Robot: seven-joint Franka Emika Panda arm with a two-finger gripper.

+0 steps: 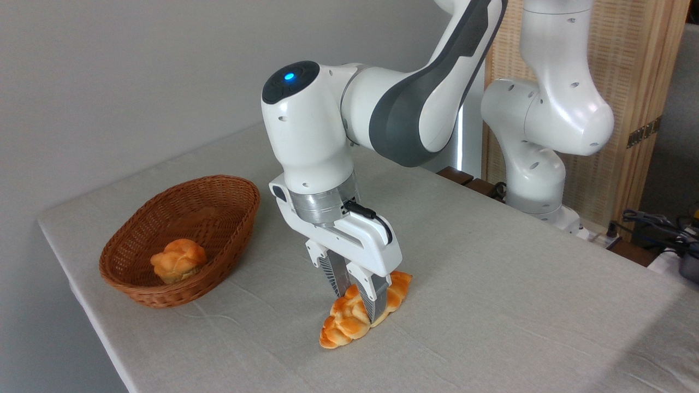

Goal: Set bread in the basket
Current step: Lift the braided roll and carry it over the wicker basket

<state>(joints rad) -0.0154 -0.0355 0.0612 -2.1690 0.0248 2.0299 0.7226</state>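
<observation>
Camera view from the fixed spot, and the arm's upper links run off the top edge, so only the lower joints and the hand (359, 299) are on show. Middle of the bread (360, 313) is masked by the 2 fingers (374, 297), which straddle it, 1 on each side; they look pressed to the crust, though the actual contact is hard to make out. Over at 9 o'clock from the loaf sits the basket (180, 238), oval reddish-brown wicker with flaring sides, well apart from it. Inside, toward its near end, 1 small knotted bun (178, 261). Back to the bread: long, braided, glossy golden-orange with pale seams, tapered tips, lying flat on the grey-cloth desk (491, 305), running from 8 o'clock to 2 o'clock.
</observation>
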